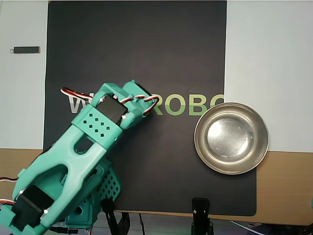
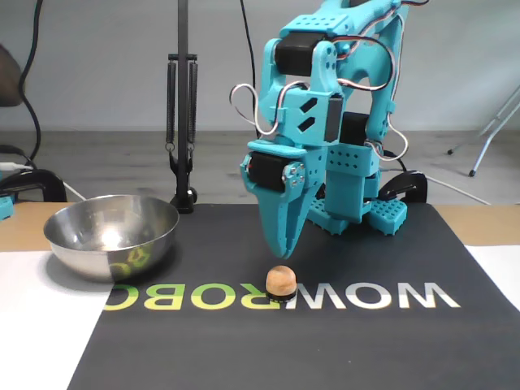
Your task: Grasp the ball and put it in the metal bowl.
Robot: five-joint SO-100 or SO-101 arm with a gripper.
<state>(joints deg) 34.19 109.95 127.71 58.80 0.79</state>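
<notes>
The teal gripper [image 2: 282,253] hangs just above the ball [image 2: 280,281], fingers pressed together and pointing down, lined up for a descent. The ball sits on the black mat's lettering; the metal bowl [image 2: 111,236] waits well left, empty.

Peach ball [image 2: 280,280] on mat lettering; steel bowl [image 2: 111,236] well apart.
</notes>
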